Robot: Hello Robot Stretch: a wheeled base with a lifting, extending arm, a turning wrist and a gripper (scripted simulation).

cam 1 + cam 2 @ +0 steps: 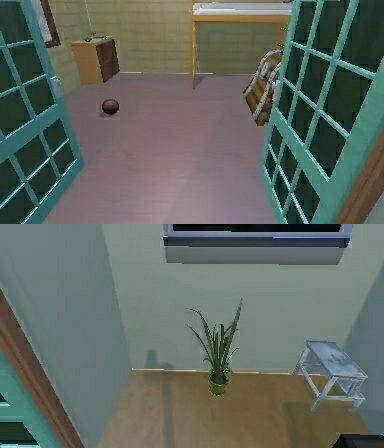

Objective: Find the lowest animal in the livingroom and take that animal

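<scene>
Looking between teal glazed doors [330,110] onto a mauve floor [180,150]: a dark round blob [110,105] lies left of middle, near a wooden cabinet [97,60]; cannot tell if it is the animal. Arm side view: potted plant [218,349] against the wall, small white bench [332,372] to its right. Gripper state: cannot tell.

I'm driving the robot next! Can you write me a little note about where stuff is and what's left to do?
The hand: state unknown.
Ahead: green glass doors stand open onto a room with a brown ball on the floor and a wooden cabinet by the far wall.
Arm side: a potted plant and a small white stool by the wall.
Done: nothing taken; the animal is not found yet.
Left: find the living room's lowest animal, then take it.
</scene>
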